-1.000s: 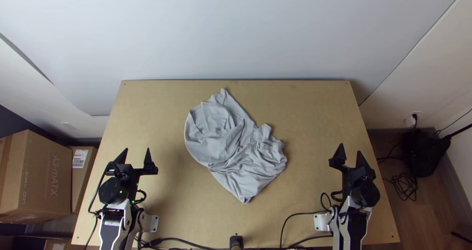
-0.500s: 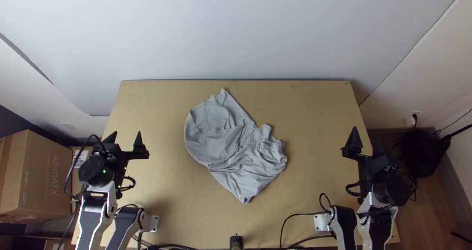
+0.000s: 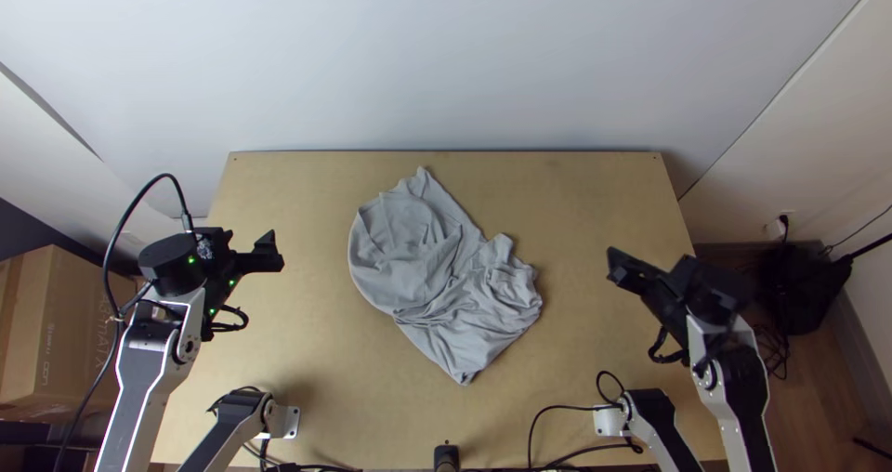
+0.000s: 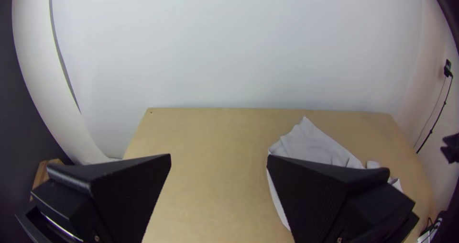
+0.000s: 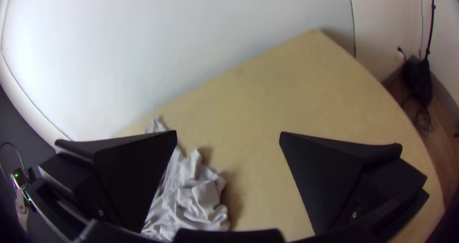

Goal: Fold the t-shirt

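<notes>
Broad wooden table [image 3: 585,203], rumpled shirt [image 3: 409,249]
Smooth, pale and straight-edged, the table carries the soft grey shirt at its middle, bunched, with a rounded left side and fine creases on the right; its long axis slants from far left to near right, one pointed corner aimed at the far edge, another at the near edge; left gripper [image 3: 246,236] and right gripper [image 3: 652,261], black and wedge-fingered, stand either side, well apart from it, both spread wide around bare gaps
</notes>
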Controlling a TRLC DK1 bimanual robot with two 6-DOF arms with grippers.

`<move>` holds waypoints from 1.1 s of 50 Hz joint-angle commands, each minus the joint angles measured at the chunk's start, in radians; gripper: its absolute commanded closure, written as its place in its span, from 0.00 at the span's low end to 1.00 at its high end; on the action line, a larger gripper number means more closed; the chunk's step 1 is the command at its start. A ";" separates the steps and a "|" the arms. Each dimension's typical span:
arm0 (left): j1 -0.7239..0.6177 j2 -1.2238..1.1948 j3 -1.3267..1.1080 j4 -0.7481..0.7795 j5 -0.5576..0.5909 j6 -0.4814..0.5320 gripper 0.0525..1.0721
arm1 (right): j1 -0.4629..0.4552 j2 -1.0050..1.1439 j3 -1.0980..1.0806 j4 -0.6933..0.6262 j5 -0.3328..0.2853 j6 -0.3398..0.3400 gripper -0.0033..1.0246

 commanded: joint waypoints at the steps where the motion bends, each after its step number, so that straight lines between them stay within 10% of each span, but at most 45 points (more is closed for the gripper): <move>1: -0.002 0.007 0.051 -0.036 0.026 -0.056 0.05 | 0.047 0.051 0.014 -0.053 -0.013 0.087 0.04; 19: 0.031 0.020 0.055 -0.110 0.030 -0.124 0.05 | 0.203 0.163 -0.032 -0.197 -0.118 0.223 0.04; 23: 0.032 0.018 0.054 -0.119 0.030 -0.142 0.05 | 0.248 0.170 -0.044 -0.205 -0.166 0.372 0.04; 55: 0.038 -0.013 0.049 -0.159 0.030 -0.175 0.05 | 0.373 0.663 0.036 -0.304 -0.276 0.232 0.21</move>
